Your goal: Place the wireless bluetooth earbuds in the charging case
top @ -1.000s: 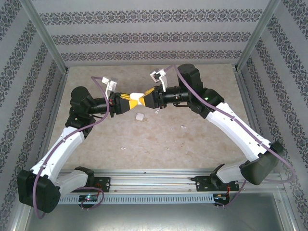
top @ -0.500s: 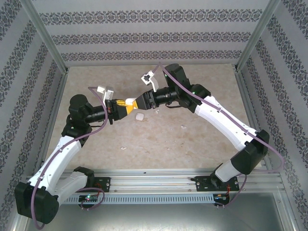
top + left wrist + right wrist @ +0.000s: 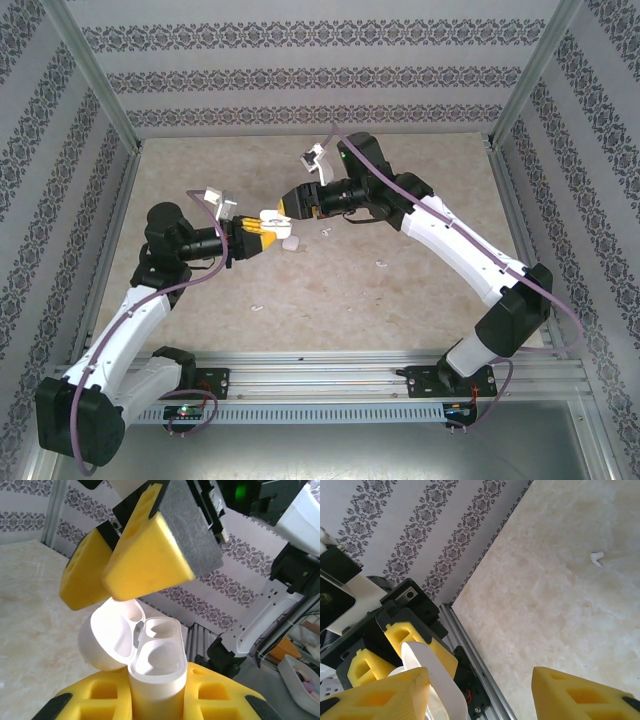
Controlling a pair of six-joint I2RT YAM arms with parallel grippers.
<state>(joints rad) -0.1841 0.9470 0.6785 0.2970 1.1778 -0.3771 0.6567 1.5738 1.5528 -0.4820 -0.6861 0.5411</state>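
The left gripper [image 3: 262, 237] is clamped tight on the body of the charging case [image 3: 155, 680], which stands upright between its yellow fingers. The change is at the top of that case. A second ago both grippers were bunched together on it, and now its lid [image 3: 107, 640] hangs flipped back on the hinge, and both sockets show bare. Just above the lid, the right gripper [image 3: 112, 575] has spread its jaws about halfway and has hold of nothing. Whether a fingertip brushes the lid rim cannot be told. So the opening step looks done, and the right arm is free to fetch. The earbuds [image 3: 382, 264] lie loose on the table [image 3: 330, 300], none between any fingers. They are below and well apart from the right gripper, on its near side. A spare white case [image 3: 290, 242] lies on the table just under the two grippers.
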